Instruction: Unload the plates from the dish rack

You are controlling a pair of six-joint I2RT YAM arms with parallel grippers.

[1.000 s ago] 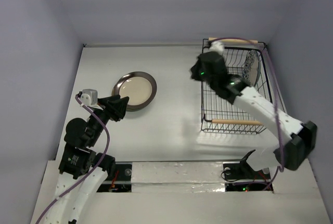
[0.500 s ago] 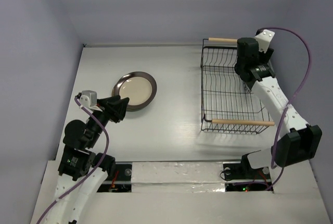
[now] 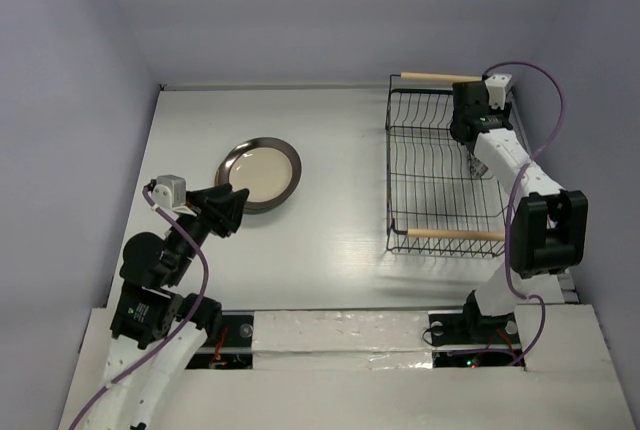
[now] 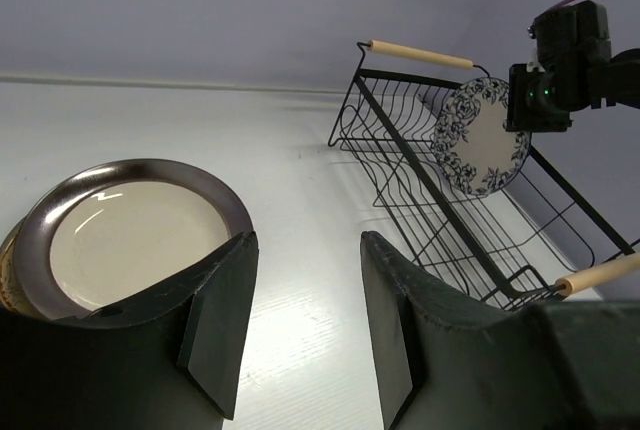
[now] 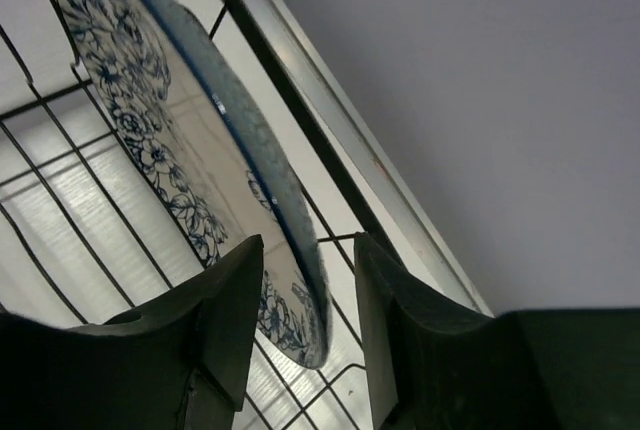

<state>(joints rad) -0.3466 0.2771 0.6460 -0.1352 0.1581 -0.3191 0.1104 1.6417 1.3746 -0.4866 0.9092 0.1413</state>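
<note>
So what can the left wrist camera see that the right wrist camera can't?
Only the left wrist view shows the cream-centred plate on the table, two wooden handles and the left claw. Only the right wrist view shows up close the right claw open around the blue floral plate's rim. Both show that plate standing in the dish rack.

Floral plate (image 4: 485, 140) upright in black wire rack (image 3: 445, 235); dark-rimmed plate (image 3: 258, 173) flat, apart

This looks like a robot test cell in a lab. Plain lavender walls (image 3: 300, 10) box in a white desk (image 3: 340, 140) on the left, right and far sides. A left arm (image 3: 150, 285) and a right arm (image 3: 510, 165), trailing purple cables (image 3: 203, 285), are bolted at its near edge among white panels (image 3: 340, 330). A rack (image 3: 440, 200) and plates serve as props.
</note>
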